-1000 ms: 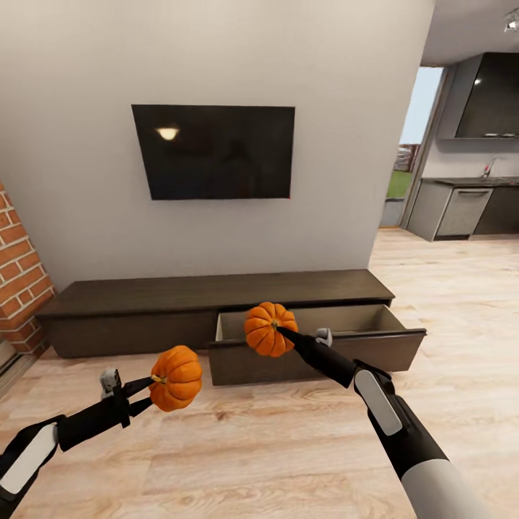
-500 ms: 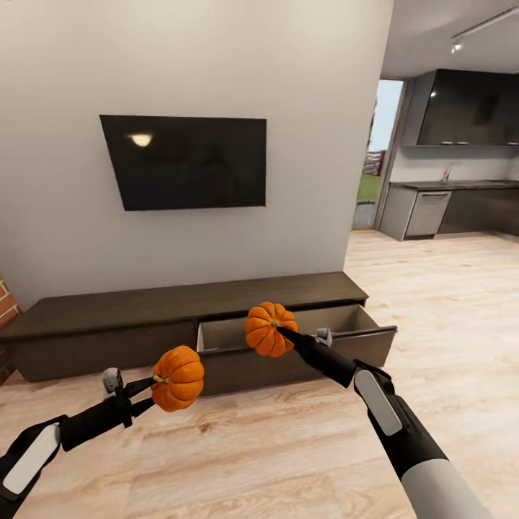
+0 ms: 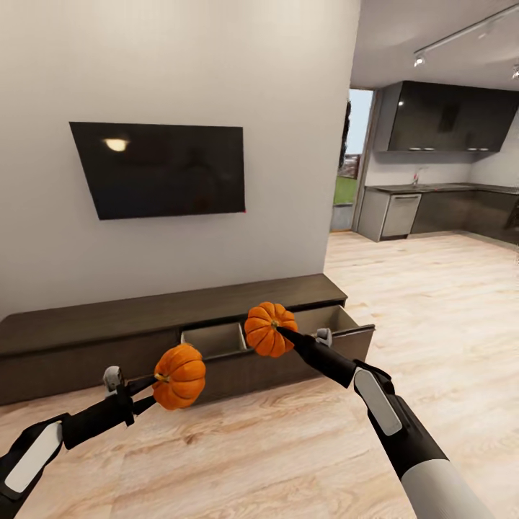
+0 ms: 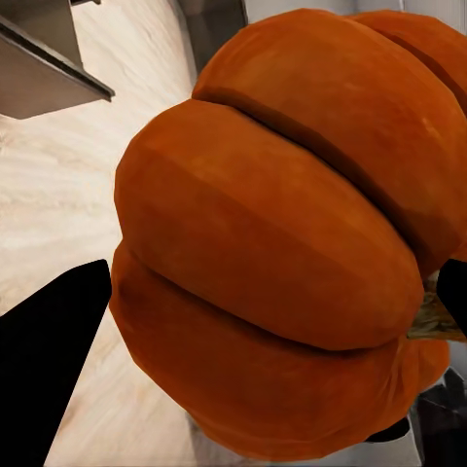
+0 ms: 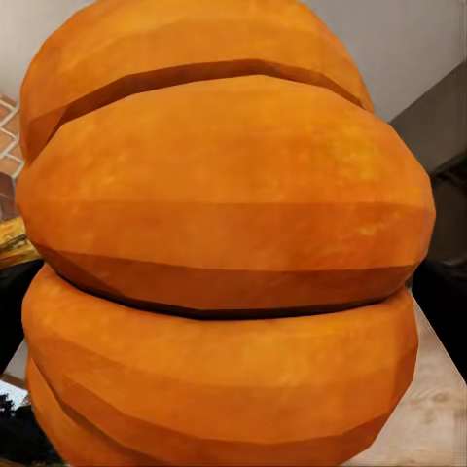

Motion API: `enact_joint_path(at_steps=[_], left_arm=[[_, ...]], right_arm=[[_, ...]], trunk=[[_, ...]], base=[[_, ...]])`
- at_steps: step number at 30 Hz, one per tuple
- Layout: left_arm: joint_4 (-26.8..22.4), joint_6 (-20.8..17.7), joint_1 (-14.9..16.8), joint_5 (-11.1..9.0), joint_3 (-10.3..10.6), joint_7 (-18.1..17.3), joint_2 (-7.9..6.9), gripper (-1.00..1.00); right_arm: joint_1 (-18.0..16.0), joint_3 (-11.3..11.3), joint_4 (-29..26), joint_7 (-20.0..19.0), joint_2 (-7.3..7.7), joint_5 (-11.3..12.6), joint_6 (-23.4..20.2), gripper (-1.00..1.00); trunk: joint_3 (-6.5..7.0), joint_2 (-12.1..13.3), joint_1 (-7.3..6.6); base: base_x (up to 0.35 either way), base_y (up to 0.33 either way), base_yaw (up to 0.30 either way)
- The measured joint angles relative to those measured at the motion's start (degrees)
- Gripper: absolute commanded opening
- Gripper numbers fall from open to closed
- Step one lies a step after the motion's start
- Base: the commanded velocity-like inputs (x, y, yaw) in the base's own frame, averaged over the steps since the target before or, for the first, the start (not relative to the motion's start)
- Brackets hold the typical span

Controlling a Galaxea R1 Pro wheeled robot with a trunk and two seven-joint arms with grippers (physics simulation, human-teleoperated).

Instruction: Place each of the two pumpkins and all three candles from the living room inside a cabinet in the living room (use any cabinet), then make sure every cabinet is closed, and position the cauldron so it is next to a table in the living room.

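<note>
1. The camera has swung right; the cabinet (image 3: 173,317) and its open drawer (image 3: 216,339) sit further left in view, while both arms hold unchanged.
2. The left gripper (image 3: 153,383) is clamped on one pumpkin (image 3: 179,377), the right gripper (image 3: 282,333) on the other pumpkin (image 3: 269,329), which hangs before the drawer.
3. Neither pumpkin is stowed yet.

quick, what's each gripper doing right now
Left gripper: shut on a pumpkin.
Right gripper: shut on the other pumpkin, in front of the open cabinet drawer.

cabinet (image 3: 144,317): matt dark wood | floor (image 3: 432,303): pale plank wood | television (image 3: 162,169): glossy black
</note>
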State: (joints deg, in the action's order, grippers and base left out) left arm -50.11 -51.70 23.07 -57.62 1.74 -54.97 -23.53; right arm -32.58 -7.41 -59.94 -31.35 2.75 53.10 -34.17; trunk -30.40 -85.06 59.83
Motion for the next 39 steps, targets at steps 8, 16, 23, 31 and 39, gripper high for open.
enact_joint_path(at_steps=[8, 16, 23, 31, 39], left_arm=[[-0.1, 0.1, 0.0, 0.2, 0.1, 0.3, 0.02, -1.0], [-0.1, 0.1, 0.0, 0.4, 0.1, 0.4, -0.04, -1.0], [-0.1, 0.2, 0.0, 0.5, 0.1, 0.4, -0.05, -1.0], [0.0, 0.3, 0.0, 0.6, 0.1, 0.4, -0.06, -1.0], [0.0, 0.3, 0.0, 0.6, 0.1, 0.4, -0.06, -1.0]], right_arm=[[0.0, 0.0, 0.0, 0.1, 0.02, -0.1, 0.3, -1.0], [0.0, 0.0, 0.0, 0.3, 0.04, -0.3, 0.4, -1.0], [0.0, 0.0, 0.0, 0.2, 0.04, -0.4, 0.5, -1.0], [0.0, 0.0, 0.0, 0.1, 0.03, -0.4, 0.5, -1.0], [0.0, -0.1, 0.1, 0.1, 0.03, -0.4, 0.5, -1.0]], trunk=[[0.02, 0.0, -0.03], [0.02, 0.0, -0.03], [0.02, 0.0, -0.03], [0.36, 0.0, -0.02], [0.8, 0.0, -0.02]], base=[[0.298, -0.046, -0.004], [0.33, -0.043, 0.0], [0.343, -0.009, -0.001], [0.304, -0.131, -0.151], [0.279, -0.175, -0.149]])
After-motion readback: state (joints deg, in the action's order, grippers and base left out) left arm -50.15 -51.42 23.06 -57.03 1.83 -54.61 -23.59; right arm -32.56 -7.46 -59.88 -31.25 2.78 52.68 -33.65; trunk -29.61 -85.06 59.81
